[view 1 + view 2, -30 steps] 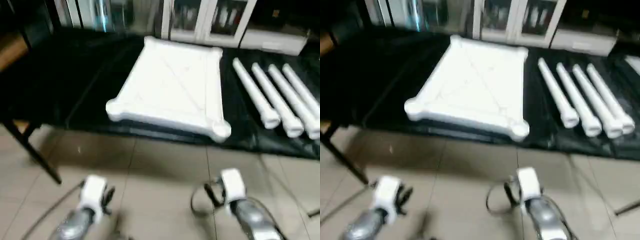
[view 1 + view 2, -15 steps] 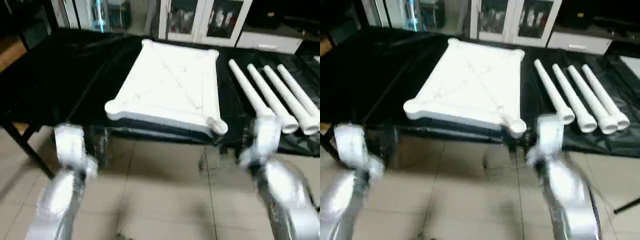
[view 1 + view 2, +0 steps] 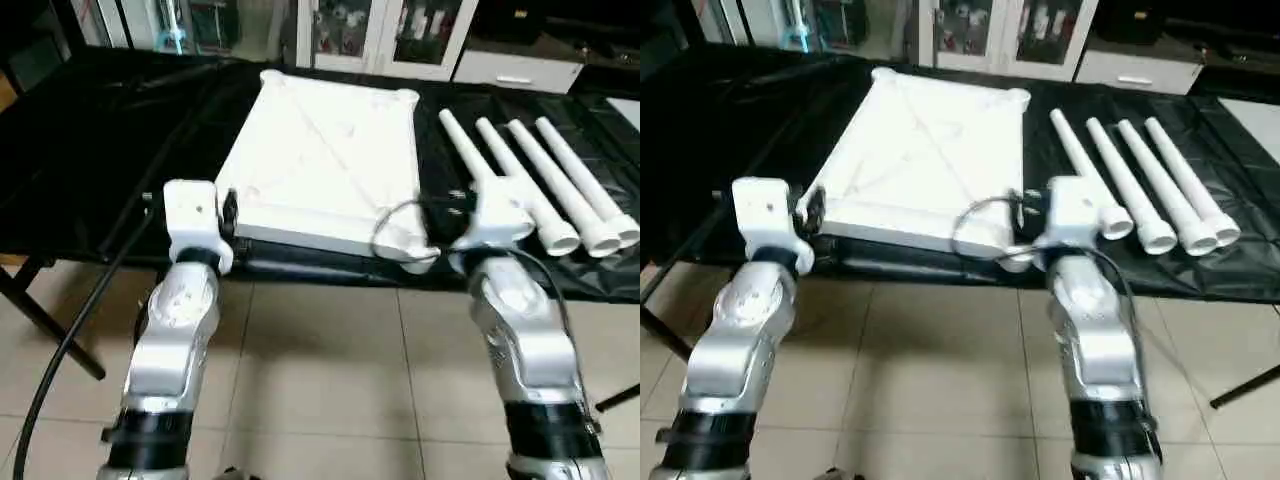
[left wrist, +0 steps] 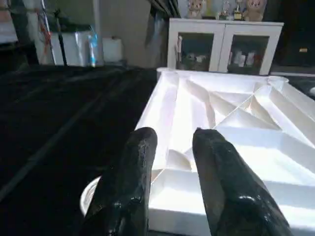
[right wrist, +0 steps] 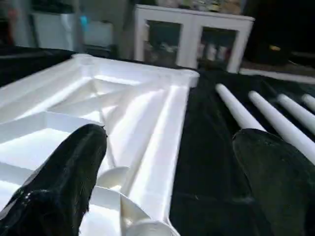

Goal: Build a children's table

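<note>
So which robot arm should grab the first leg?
Probably the right. The right gripper hangs open at the tabletop's near corner, next to the four legs lying on the black table. The left gripper is over the near left corner.

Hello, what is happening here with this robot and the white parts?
A humanoid robot is starting to build a children's table. The white table top lies ribs-up on a black-draped work table, with four white legs side by side on the robot's right. The left gripper and the right gripper are at the top's near corners, holding nothing.
</note>
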You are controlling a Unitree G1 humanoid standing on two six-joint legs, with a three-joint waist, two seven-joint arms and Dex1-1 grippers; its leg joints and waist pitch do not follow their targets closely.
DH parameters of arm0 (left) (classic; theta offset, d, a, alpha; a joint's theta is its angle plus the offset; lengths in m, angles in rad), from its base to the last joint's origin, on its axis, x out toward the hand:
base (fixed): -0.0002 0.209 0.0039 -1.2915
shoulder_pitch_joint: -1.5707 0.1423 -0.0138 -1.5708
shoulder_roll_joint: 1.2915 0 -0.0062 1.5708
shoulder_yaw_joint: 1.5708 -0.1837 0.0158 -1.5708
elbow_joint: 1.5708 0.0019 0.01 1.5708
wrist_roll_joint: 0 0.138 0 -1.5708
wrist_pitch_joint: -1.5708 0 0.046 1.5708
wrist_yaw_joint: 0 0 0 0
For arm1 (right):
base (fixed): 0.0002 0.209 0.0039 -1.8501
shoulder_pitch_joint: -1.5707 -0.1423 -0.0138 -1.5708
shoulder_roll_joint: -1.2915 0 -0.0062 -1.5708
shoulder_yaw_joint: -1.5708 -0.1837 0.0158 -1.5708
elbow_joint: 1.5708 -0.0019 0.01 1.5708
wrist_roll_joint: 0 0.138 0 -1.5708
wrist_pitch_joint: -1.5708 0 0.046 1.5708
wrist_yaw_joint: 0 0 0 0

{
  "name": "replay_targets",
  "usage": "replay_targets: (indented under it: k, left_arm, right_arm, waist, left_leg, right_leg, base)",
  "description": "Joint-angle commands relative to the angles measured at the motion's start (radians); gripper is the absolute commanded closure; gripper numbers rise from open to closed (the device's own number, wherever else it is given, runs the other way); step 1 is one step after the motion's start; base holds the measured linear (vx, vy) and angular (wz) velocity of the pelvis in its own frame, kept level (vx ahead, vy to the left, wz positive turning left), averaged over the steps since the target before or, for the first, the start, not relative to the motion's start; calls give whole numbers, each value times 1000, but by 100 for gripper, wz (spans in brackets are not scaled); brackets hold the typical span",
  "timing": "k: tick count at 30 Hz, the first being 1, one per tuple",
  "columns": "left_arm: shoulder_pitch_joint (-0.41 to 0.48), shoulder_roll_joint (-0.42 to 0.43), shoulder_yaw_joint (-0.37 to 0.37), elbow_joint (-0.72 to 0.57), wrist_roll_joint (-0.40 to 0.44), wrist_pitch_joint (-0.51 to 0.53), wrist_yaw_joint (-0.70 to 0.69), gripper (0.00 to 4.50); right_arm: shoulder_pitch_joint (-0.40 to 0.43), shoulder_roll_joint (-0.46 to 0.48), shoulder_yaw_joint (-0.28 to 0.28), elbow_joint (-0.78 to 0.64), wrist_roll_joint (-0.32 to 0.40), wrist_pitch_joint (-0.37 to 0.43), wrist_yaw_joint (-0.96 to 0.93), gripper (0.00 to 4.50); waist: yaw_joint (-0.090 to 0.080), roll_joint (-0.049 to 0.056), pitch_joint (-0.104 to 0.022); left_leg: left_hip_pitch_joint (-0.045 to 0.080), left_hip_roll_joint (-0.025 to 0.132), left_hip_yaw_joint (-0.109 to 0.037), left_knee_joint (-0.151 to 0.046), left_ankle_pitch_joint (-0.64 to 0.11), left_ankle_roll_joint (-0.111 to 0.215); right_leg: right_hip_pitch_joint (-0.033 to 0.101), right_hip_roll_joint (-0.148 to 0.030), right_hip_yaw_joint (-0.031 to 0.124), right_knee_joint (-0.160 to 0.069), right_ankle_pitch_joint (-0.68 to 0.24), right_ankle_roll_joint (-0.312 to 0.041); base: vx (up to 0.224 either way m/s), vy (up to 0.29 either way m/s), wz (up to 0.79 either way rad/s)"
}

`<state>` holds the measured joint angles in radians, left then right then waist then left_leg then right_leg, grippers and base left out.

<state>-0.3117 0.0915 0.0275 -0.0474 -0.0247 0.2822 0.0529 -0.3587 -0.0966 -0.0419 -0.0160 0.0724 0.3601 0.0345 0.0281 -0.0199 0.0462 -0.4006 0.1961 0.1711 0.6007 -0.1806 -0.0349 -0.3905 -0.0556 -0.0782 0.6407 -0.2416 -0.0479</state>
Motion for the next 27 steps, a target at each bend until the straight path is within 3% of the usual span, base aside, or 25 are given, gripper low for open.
replay_targets:
  k: [1,2,3,4,5,6,7,8,9,10,11,12,13,14,15,16,17,18,19,20,21,22,23,25,27]
  left_arm:
    - [24,0,-27,1,18,7,0,295]
    - [26,0,-27,-1,25,7,-4,295]
    - [33,1,-24,-5,28,6,-7,295]
    - [39,2,-20,-7,30,5,-7,295]
    - [48,3,-15,-10,27,9,-8,295]
    - [48,3,-15,-10,27,9,-8,295]
    - [66,12,-15,-14,25,7,-18,295]
    - [80,19,-19,-18,19,-5,-35,295]
    - [86,22,-22,-21,15,-14,-46,295]
    - [86,22,-24,-22,13,-13,-48,295]
    - [84,23,-44,-31,22,-4,-57,295]
    - [85,21,-58,-41,24,-3,-66,295]
    - [85,21,-58,-41,24,-3,-66,295]
    - [92,18,-73,-57,18,-6,-81,295]
    - [99,14,-82,-68,15,-10,-93,276]
    - [104,11,-88,-79,4,1,-106,266]
    - [113,10,-91,-94,-3,18,-110,260]
    - [117,10,-91,-99,-5,26,-111,254]
    - [121,8,-84,-108,-10,33,-107,240]
    - [121,4,-70,-116,-23,35,-103,227]
    - [121,3,-64,-119,-29,34,-103,218]
    - [119,3,-61,-118,-31,34,-103,214]
    - [109,2,-47,-110,-36,25,-107,207]
    - [92,2,-43,-103,-30,28,-104,183]
    - [76,2,-45,-99,-24,34,-103,168]
  right_arm:
    - [4,-26,-18,22,20,10,13,0]
    - [1,-26,-22,25,24,13,17,0]
    - [0,-27,-29,23,30,18,22,0]
    - [0,-28,-34,22,32,21,22,0]
    - [3,-31,-36,19,28,28,26,0]
    - [3,-31,-36,19,28,28,26,0]
    - [16,-37,-34,9,19,30,33,0]
    - [32,-40,-38,-5,18,44,36,0]
    - [41,-43,-39,-13,21,53,35,0]
    - [44,-43,-40,-17,23,61,35,0]
    - [62,-47,-46,-50,29,105,25,0]
    - [75,-46,-51,-66,36,112,22,0]
    - [75,-46,-51,-66,36,112,22,0]
    - [94,-45,-53,-83,36,119,16,0]
    - [105,-45,-54,-93,35,121,14,0]
    - [119,-49,-44,-103,27,118,17,0]
    - [134,-46,-38,-115,22,117,18,0]
    - [140,-44,-36,-120,21,116,19,0]
    - [147,-40,-33,-128,24,116,24,0]
    - [151,-33,-32,-138,32,122,30,0]
    - [152,-30,-32,-141,35,125,32,0]
    - [151,-28,-32,-141,38,126,34,0]
    - [145,-23,-28,-145,45,133,39,0]
    - [133,-27,-27,-149,50,144,43,0]
    - [121,-34,-27,-151,60,148,49,0]
  waist:
    - [-18,29,-72]
    - [-15,2,-72]
    - [-11,-22,-72]
    - [13,-61,-80]
    - [28,-36,-65]
    - [16,-28,-61]
    - [13,-2,-64]
    - [-15,78,-86]
    - [-15,78,-86]
    - [-31,65,-89]
    - [-22,71,-90]
    - [-3,69,-77]
    - [-3,58,-81]
    - [9,15,-83]
    - [39,-25,-80]
    - [69,-19,-67]
    - [66,-34,-63]
    - [70,-15,-55]
    - [68,-12,-57]
    - [59,-18,-51]
    - [52,-16,-49]
    - [52,-16,-49]
    - [40,2,-45]
    - [25,8,-47]
    - [13,25,-48]
  left_leg:
    - [87,187,-96,-107,69,246]
    - [55,129,-56,-79,4,329]
    - [27,47,-12,-34,-52,334]
    - [-40,-85,31,152,-231,264]
    - [-64,-60,5,181,-212,170]
    - [-64,-51,-13,166,-212,134]
    - [-58,-37,-23,129,-195,136]
    - [63,245,-188,-55,23,230]
    - [63,245,-188,-55,23,230]
    - [99,307,-223,-59,281,294]
    - [92,225,-190,-24,461,358]
    - [63,162,-128,-21,474,442]
    - [53,123,-104,-15,440,463]
    - [19,17,-42,32,254,409]
    - [-52,-62,0,96,67,304]
    - [-23,-23,-14,53,-34,124]
    - [-24,-17,-15,30,-70,71]
    - [-20,-13,-16,-5,-107,-30]
    - [-14,-12,-13,-11,-131,-58]
    - [-17,-13,-11,-17,-156,-91]
    - [-11,-13,-12,-24,-173,-111]
    - [-11,-13,-12,-24,-173,-111]
    - [-1,-11,-19,-43,-223,-130]
    - [10,-6,-30,-61,-305,-133]
    - [18,13,-48,-92,-376,-134]
  right_leg:
    - [-23,-55,9,11,105,-206]
    - [-2,-75,14,-22,189,-345]
    - [20,-67,18,-65,234,-432]
    - [82,-102,56,-136,186,-508]
    - [81,-128,59,-143,79,-475]
    - [79,-124,39,-145,9,-385]
    - [81,-108,18,-148,-32,-311]
    - [8,-12,-81,-7,-85,-6]
    - [8,-12,-81,-7,-85,-6]
    - [-93,-35,-40,147,-229,59]
    - [-127,-42,2,179,-180,44]
    - [-108,-38,24,141,-67,1]
    - [-82,-33,33,103,-11,-18]
    - [-36,-48,61,-10,122,-78]
    - [27,-115,93,-71,117,-160]
    - [13,-144,115,-94,-75,-48]
    - [26,-134,108,-92,-170,29]
    - [29,-104,83,-102,-382,168]
    - [22,-97,83,-112,-460,215]
    - [16,-85,77,-123,-570,267]
    - [5,-74,75,-131,-613,258]
    - [5,-74,75,-131,-613,258]
    - [-3,-57,63,-130,-594,200]
    - [1,-44,55,-123,-545,141]
    - [9,-32,54,-108,-358,47]
  base:
    - [-16,-179,6]
    - [-33,-205,2]
    - [-33,-205,2]
    - [-41,-199,2]
    - [-52,-187,5]
    - [-52,-187,5]
    - [-64,-155,5]
    - [-63,-141,7]
    - [-63,-141,7]
    - [-47,-143,-2]
    - [-54,-143,-4]
    - [-54,-143,-4]
    - [-92,-174,5]
    - [-102,-210,-10]
    - [-102,-210,-10]
    - [-99,-238,-9]
    - [-113,-235,-13]
    - [-113,-235,-13]
    - [-115,-179,-23]
    - [-98,-114,-14]
    - [-98,-114,-14]
    - [-84,-56,-11]
    - [-77,1,-6]
    - [-73,29,-6]
    - [-51,98,-9]
